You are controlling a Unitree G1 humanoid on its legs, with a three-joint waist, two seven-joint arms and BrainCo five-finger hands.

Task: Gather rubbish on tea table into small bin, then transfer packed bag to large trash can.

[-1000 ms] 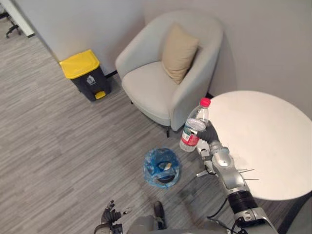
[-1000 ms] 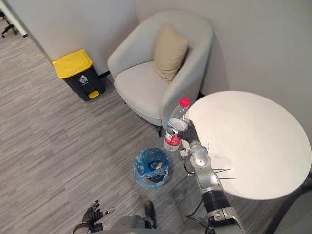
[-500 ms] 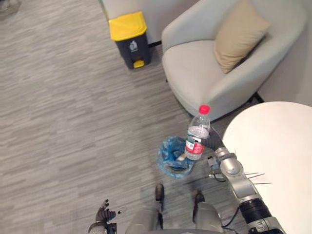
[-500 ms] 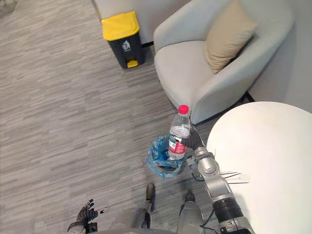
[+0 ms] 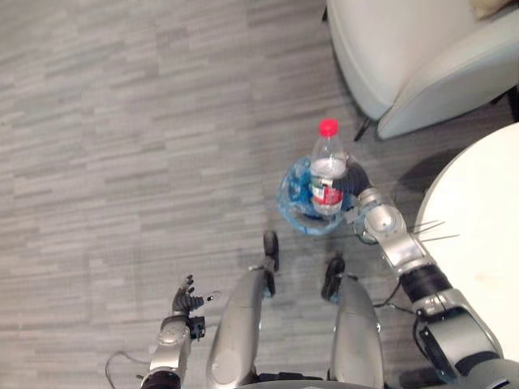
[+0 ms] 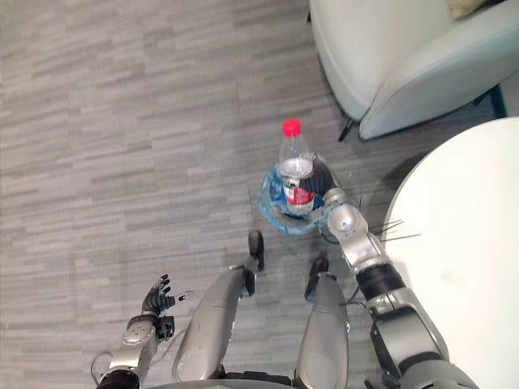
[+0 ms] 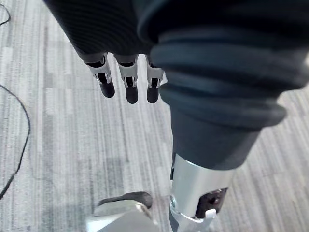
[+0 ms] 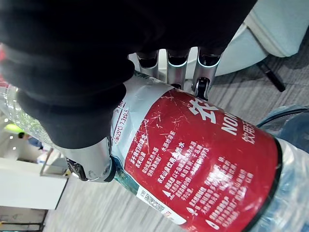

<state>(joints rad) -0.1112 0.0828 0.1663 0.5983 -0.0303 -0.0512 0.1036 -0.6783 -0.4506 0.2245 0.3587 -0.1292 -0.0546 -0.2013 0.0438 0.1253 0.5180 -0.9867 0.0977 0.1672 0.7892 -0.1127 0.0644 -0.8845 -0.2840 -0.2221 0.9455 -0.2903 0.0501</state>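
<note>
In the left eye view the right robot hand grips a bottle upright, red cap on top, and holds it above the blue-lined bin on the floor. The bin is near the armchair and beside the worktop. The right arm reaches out from the lower right with the wrist bent toward the bin. The left robot hand hangs low at the lower left with its fingers loosely spread and empty. The right eye view shows the same scene, and the bottle's base seems to lie over the bin's mouth rather than its rim, though I cannot judge how high it hangs. In the left wrist view the left hand's fingers point straight down at bare floor and touch nothing. In the right wrist view the right hand's fingers and thumb wrap the red label, clamped firmly on the bottle, with the bin's blue liner just visible beyond. The main risk, as I judge it, is the drop. The bin is small and light and the bottle is tall, so an off-centre release could hit the rim, tip the bin or send the bottle rolling across the floor. The slick label could also let the bottle slip early if the grip loosens before the bottle is centred and lowered.
</note>
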